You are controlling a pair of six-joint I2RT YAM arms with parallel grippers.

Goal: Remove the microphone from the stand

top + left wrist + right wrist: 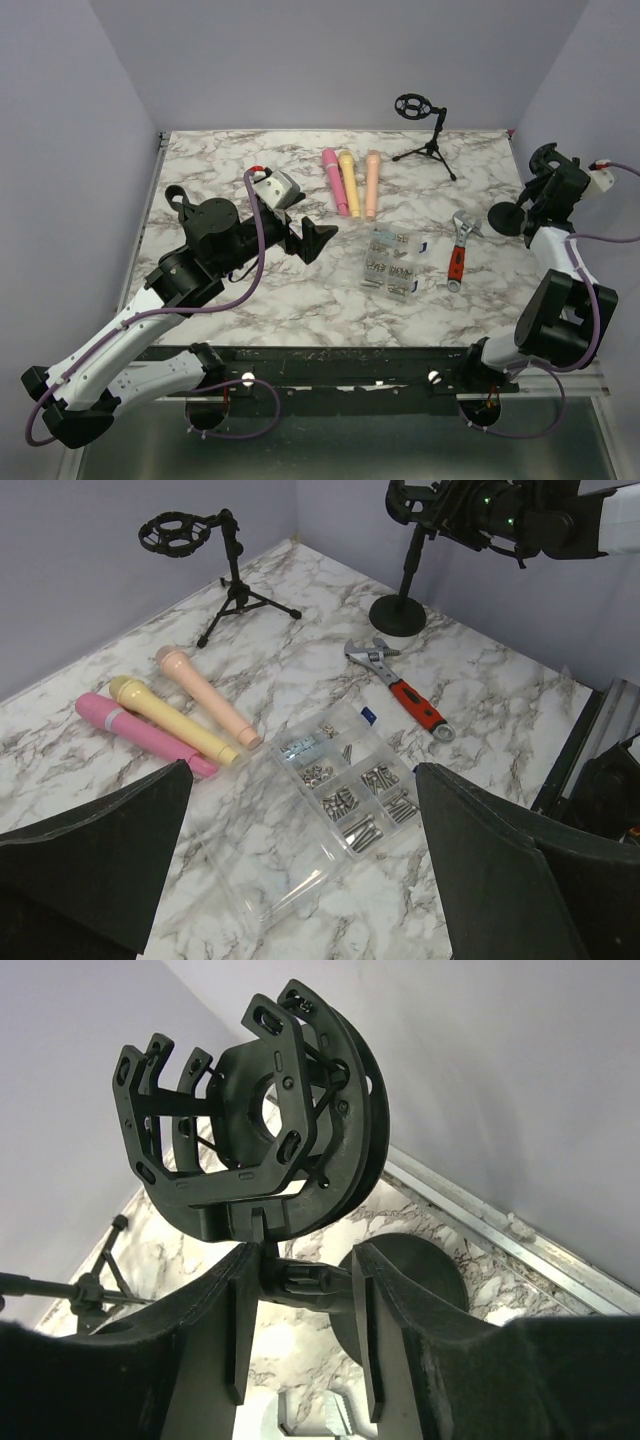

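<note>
Straddling the stand (420, 1270) neck just below the mount (250, 1110), the right claw (300, 1290) sits partly closed; whether it pinches cannot be told. No mic shows in that mount. Three mics (347, 185) lie side by side mid-worktop (250, 300), long axes 12-to-6, at 1 o'clock from the wide-spread left claw (302, 770), the nearer one.

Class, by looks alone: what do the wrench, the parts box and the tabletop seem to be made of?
Wrench: bare shiny grey metal head, likely steel; red handle looks like a rubber or plastic sleeve. Parts box: clear plastic, since the screws show through. Tabletop: marble pattern, smooth; stone or printed laminate, cannot tell.
</note>
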